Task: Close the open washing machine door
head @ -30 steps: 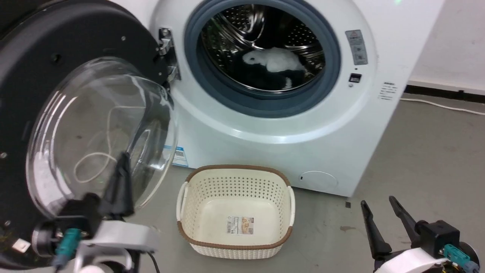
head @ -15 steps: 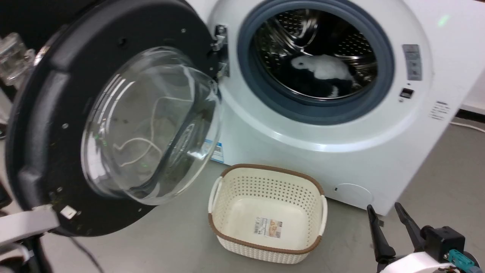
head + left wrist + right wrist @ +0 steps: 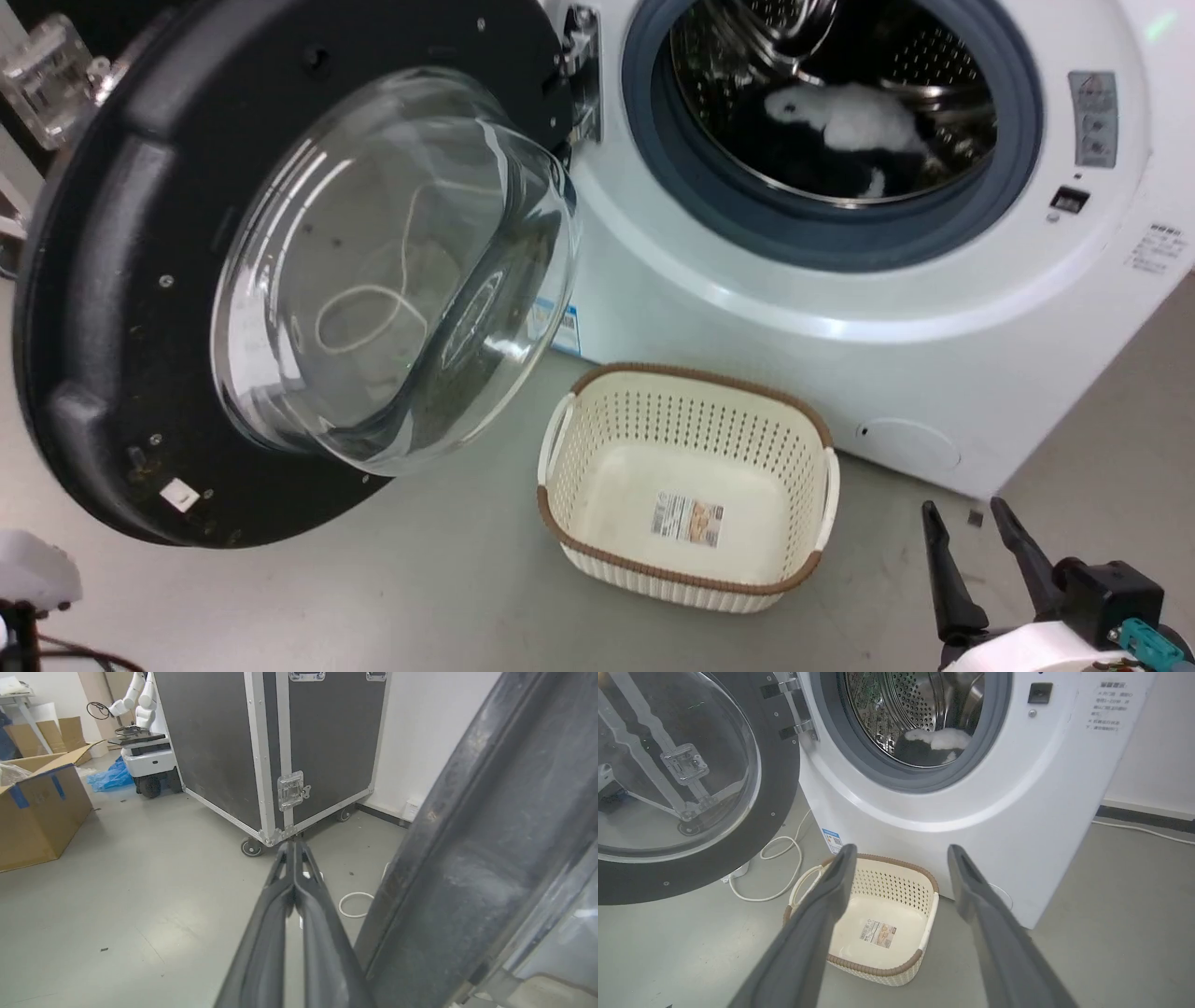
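**Q:** How do the jaws of the left gripper [image 3: 294,848] stand?
**A:** They are pressed together up to the tip, with nothing between them. In the left wrist view they rise from bottom centre and point toward a black flight case [image 3: 224,742] on castors, upper centre. The dark outer face of the washing machine door [image 3: 472,858] takes up the right of that frame, just beside the jaws. Whether they touch it cannot be told.

**Q:** And the right gripper [image 3: 902,853]?
**A:** Its jaws are spread wide and empty. In the right wrist view they frame a cream perforated basket [image 3: 896,887] on the floor [image 3: 1111,896], lower centre. In the head view the same gripper [image 3: 964,511] sits at lower right, well apart from the door.

**Q:** Where is the door?
**A:** It is swung open. In the head view its black frame [image 3: 103,280] occupies the left and upper left. The clear glass bowl [image 3: 392,271] bulges toward the camera. A metal hinge [image 3: 583,84] at top centre joins it to the white washing machine [image 3: 840,373], just left of the grey gasket [image 3: 653,159].

**Q:** What surrounds it?
**A:** White and dark laundry [image 3: 845,121] lies in the steel drum [image 3: 747,56], upper right. The basket stands on the floor in front of the machine, lower centre, near the door's lower edge but apart from it. A white cable [image 3: 356,905] coils on the floor beside the door's edge, centre of the left wrist view.
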Tool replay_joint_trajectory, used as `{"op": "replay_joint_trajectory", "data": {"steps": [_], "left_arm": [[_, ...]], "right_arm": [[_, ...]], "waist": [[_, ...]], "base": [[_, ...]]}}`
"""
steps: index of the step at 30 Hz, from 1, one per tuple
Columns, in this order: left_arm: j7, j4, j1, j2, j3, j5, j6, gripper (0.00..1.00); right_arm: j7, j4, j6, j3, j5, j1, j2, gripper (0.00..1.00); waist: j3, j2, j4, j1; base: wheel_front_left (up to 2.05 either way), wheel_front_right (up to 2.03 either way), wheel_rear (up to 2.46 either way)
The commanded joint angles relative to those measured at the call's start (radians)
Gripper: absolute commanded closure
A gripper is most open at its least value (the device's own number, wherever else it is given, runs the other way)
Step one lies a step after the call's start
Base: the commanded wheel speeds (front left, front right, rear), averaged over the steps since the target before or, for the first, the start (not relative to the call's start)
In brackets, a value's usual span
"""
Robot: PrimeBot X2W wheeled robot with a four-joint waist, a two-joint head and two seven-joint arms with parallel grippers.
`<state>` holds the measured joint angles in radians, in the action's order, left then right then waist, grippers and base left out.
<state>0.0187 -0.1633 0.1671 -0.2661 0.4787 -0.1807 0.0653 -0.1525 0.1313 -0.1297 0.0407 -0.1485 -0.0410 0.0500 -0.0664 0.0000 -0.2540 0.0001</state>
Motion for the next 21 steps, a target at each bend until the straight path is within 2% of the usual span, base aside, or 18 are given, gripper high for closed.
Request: {"op": "replay_joint_trajectory", "data": {"steps": [1, 2, 4, 5, 6, 7, 8, 10, 11, 14, 21], "left_arm": [[-0.001, -0.005, 0.016, -0.010, 0.007, -0.006, 0.005, 1.00], [-0.016, -0.035, 0.026, -0.039, -0.016, -0.014, 0.012, 1.00], [-0.023, -0.047, 0.030, -0.053, -0.031, -0.019, 0.015, 1.00], [-0.037, -0.062, 0.028, -0.083, -0.073, -0.024, 0.019, 1.00], [-0.037, -0.062, 0.028, -0.083, -0.073, -0.024, 0.019, 1.00], [-0.043, -0.064, 0.021, -0.113, -0.135, -0.048, 0.022, 1.00], [-0.043, -0.064, 0.021, -0.113, -0.135, -0.048, 0.022, 1.00], [-0.061, -0.054, 0.005, -0.158, -0.246, -0.128, 0.026, 1.00], [-0.061, -0.054, 0.005, -0.158, -0.246, -0.128, 0.026, 1.00], [-0.086, -0.033, -0.012, -0.209, -0.345, -0.211, 0.029, 1.00], [-0.167, 0.085, -0.038, -0.343, -0.625, -0.427, 0.037, 1.00]], "right_arm": [[-0.007, 0.005, -0.001, 0.003, 0.002, 0.004, 0.000, 0.00], [-0.007, 0.003, -0.001, 0.007, 0.004, 0.010, 0.000, 0.00], [-0.008, 0.002, -0.001, 0.008, 0.005, 0.012, 0.000, 0.00], [-0.010, 0.001, -0.001, 0.014, 0.003, 0.015, 0.000, 0.00], [-0.010, 0.001, -0.001, 0.014, 0.003, 0.015, 0.000, 0.00], [-0.015, 0.002, -0.001, 0.024, -0.001, 0.019, 0.000, 0.00], [-0.015, 0.002, -0.001, 0.024, -0.001, 0.019, 0.000, 0.00], [-0.022, 0.010, -0.001, 0.031, -0.010, 0.022, 0.000, 0.00], [-0.022, 0.010, -0.001, 0.031, -0.010, 0.022, 0.000, 0.00], [-0.031, 0.022, -0.001, 0.038, -0.021, 0.022, 0.000, 0.00], [-0.051, 0.056, -0.001, 0.057, -0.049, 0.018, 0.000, 0.00]], "waist": [[-0.010, 0.0000, 0.000, -0.0001], [-0.023, 0.0000, -0.001, -0.0001], [-0.028, 0.0000, -0.003, -0.0001], [-0.033, 0.0000, -0.008, -0.0001], [-0.033, 0.0000, -0.008, -0.0001], [-0.035, 0.0000, -0.016, -0.0001], [-0.035, 0.0000, -0.016, -0.0001], [-0.030, 0.0000, -0.032, -0.0001], [-0.030, 0.0000, -0.032, -0.0001], [-0.018, 0.0000, -0.052, -0.0001], [0.013, 0.0000, -0.104, -0.0001]], "base": [[0.00, 0.00, 0.00], [0.00, 0.00, 0.00], [0.00, 0.00, 0.00], [0.00, 0.00, 0.00], [0.00, 0.00, 0.00], [0.00, 0.00, 0.00], [0.00, 0.00, 0.00], [0.00, 0.00, 0.00], [0.00, 0.00, 0.00], [0.00, 0.00, 0.00], [0.00, 0.00, 0.00]]}}
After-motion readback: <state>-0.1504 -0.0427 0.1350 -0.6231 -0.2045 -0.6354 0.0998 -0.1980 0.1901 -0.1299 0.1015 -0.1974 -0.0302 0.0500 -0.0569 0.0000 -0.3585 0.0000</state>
